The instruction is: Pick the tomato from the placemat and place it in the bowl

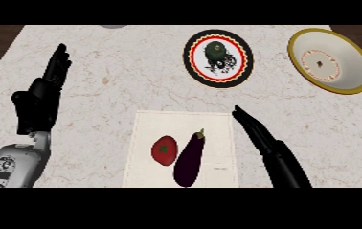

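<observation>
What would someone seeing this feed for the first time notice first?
The red tomato and dark eggplant lying side by side on the white placemat near the lower edge. Next, the black-rimmed plate at top centre and the yellow-rimmed bowl at upper right; the right hand, open, sits beside the placemat.

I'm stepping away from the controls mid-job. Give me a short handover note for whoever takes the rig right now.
Left hand: open, resting at the counter's left, fingers up.
Right hand: open, fingers straight, just right of the placemat, holding nothing.
Tomato: on the placemat, eggplant right beside it.
Bowl: far right, nothing in it.
Done: nothing; tomato not yet grasped.
Left: grasp the tomato, carry it to the bowl, release.
</observation>
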Controlling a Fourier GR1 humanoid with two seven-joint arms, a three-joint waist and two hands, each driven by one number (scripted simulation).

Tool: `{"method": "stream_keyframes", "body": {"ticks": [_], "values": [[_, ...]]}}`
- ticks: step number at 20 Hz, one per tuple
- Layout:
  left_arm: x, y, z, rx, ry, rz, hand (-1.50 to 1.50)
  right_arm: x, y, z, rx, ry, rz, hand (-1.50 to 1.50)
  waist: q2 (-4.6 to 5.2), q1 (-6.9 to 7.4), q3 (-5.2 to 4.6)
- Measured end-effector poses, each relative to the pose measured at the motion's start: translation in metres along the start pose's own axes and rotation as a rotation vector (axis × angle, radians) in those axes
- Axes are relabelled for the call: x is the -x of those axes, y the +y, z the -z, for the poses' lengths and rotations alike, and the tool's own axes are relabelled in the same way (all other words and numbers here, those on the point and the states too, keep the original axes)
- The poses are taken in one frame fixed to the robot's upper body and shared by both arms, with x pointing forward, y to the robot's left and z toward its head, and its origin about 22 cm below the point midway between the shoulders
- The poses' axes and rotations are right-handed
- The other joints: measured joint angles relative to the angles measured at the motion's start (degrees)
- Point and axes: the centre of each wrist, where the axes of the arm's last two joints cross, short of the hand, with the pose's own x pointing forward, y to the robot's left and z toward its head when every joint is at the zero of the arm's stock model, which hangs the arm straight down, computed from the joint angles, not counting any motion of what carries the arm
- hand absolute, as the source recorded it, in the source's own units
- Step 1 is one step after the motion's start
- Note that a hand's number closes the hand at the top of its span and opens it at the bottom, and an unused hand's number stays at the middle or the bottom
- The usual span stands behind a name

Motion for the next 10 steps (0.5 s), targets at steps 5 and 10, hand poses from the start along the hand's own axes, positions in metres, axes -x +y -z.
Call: {"method": "stream_keyframes", "body": {"ticks": [5,10], "values": [[0.001,-0.008,0.002,0.002,-0.001,-0.003,0.00,-0.042,0.013,0.037,-0.133,0.063,-0.081,-1.50,0.12,0.35,0.07],[-0.001,-0.008,-0.003,0.001,0.001,-0.007,0.00,-0.071,0.037,0.058,-0.259,0.104,-0.124,-1.50,0.07,0.17,0.15]]}}
